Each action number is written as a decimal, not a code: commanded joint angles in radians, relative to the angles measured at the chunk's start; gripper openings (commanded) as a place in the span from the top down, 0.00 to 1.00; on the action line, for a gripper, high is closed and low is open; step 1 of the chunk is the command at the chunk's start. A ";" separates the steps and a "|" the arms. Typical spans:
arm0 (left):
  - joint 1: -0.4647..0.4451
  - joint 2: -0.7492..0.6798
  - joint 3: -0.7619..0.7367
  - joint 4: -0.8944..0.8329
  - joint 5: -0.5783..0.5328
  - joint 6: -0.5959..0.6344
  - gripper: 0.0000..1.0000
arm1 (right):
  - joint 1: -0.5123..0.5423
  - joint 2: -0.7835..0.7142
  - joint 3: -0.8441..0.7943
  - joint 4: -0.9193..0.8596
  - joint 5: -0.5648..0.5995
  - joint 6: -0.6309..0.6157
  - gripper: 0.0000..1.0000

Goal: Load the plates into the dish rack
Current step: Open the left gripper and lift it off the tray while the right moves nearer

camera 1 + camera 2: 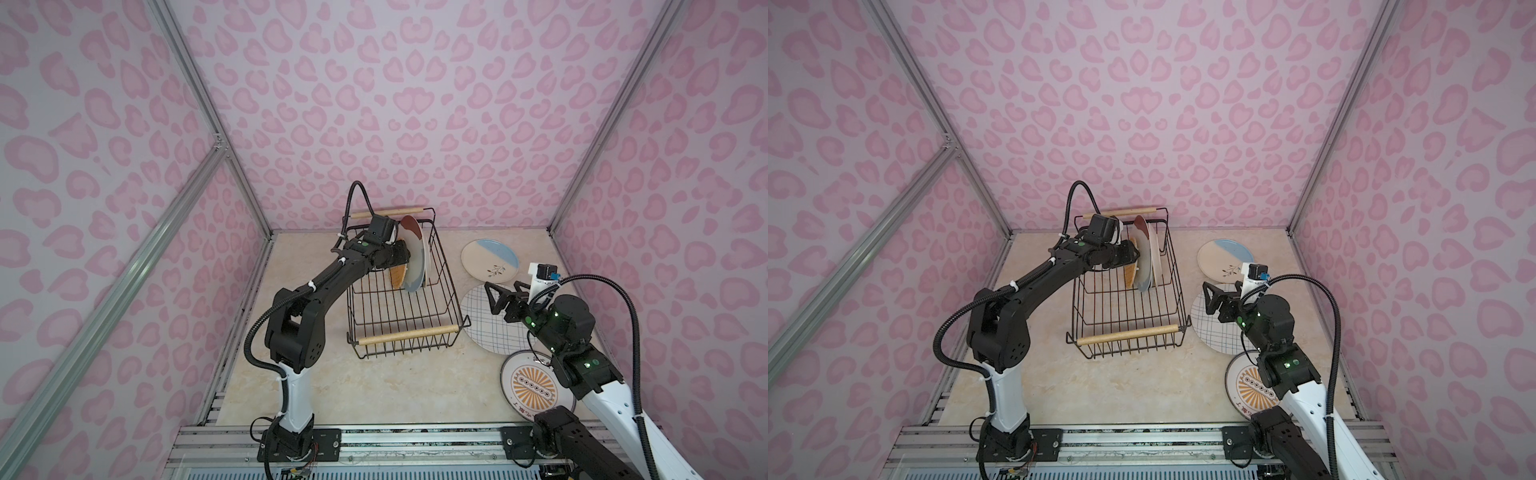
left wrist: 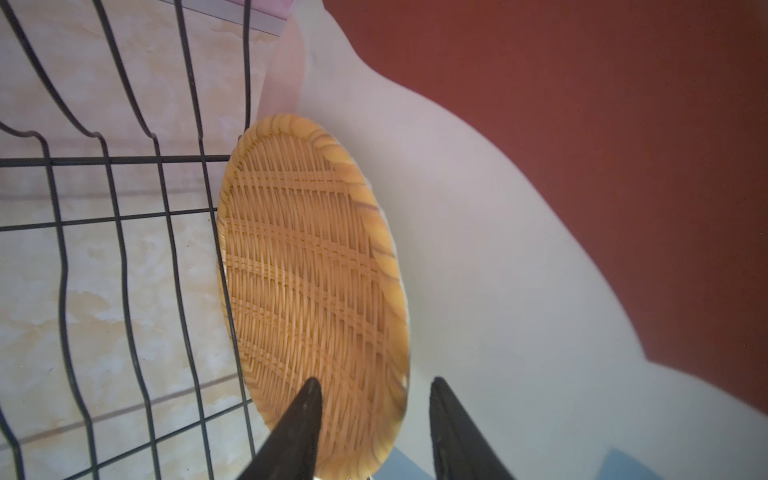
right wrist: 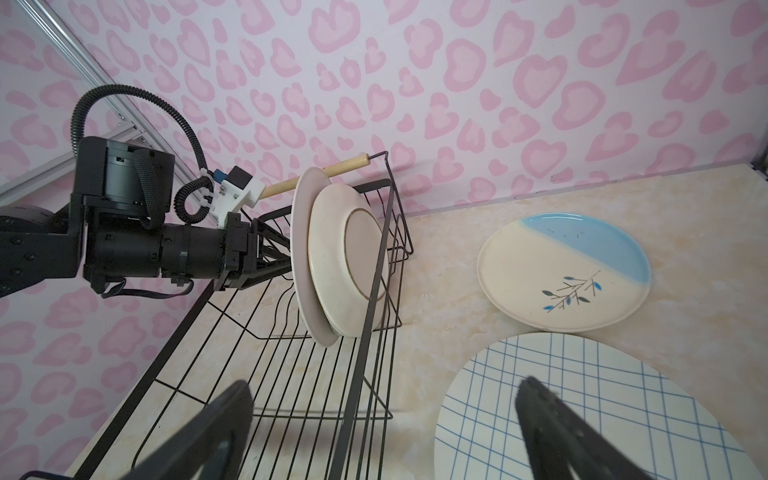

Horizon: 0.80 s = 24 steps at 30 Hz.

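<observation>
- We see the dish rack in the middle of both top views. It sits on the pale worktop.
- The rack has one wooden handle at its lower end and another at its upper end.
- Three plates stand on their edges, close together, in the upper end of the rack.
- The woven-look plate is the small yellow-orange one. It is the one most to the left in both top views.
- Right beside it is the big colour-blocked plate, with red-brown, cream and blue patches.
- Behind that is a cream plate. We only see its back, so we cannot tell its pattern.
- The left hand reaches into the rack from the left side of the top views.
- Its two fingers are partly open, one on each side of the woven-look plate's edge. The gap is wider than the edge, so the hand is not squeezing the plate. We cannot tell if a finger touches it.
- The right hand is wide open and has nothing in it. It hangs over the upper edge of the blue-gridded plate.
- Three plates lie flat on the worktop, right of the rack.
- The cream-and-blue plate with a sprig is the upper one.
- The blue-gridded plate is just below it, by the rack's lower right corner.
- The orange sunburst plate is at the lower right, partly under the right arm.
</observation>
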<state>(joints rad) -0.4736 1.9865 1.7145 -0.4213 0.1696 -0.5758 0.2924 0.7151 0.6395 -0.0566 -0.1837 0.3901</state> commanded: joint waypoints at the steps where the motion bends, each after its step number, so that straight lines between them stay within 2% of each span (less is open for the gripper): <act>1: 0.000 0.007 0.009 0.007 0.001 -0.004 0.55 | 0.000 0.000 -0.009 0.021 -0.004 0.003 0.02; 7: -0.001 -0.037 0.007 -0.012 -0.019 -0.003 0.55 | -0.001 0.001 -0.008 0.022 -0.010 0.004 0.02; 13: 0.019 -0.144 -0.027 -0.019 -0.001 -0.010 0.54 | -0.001 0.000 -0.009 0.020 -0.008 0.008 0.02; 18: 0.053 -0.285 -0.093 -0.020 0.047 -0.010 0.53 | -0.031 0.008 -0.008 0.017 -0.027 0.033 0.02; 24: 0.105 -0.521 -0.225 -0.032 0.087 0.033 0.47 | -0.134 0.043 0.000 -0.063 -0.105 0.106 0.02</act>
<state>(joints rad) -0.3832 1.5471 1.5345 -0.4496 0.2199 -0.5758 0.1875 0.7490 0.6395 -0.0708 -0.2428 0.4496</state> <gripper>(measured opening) 0.519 0.979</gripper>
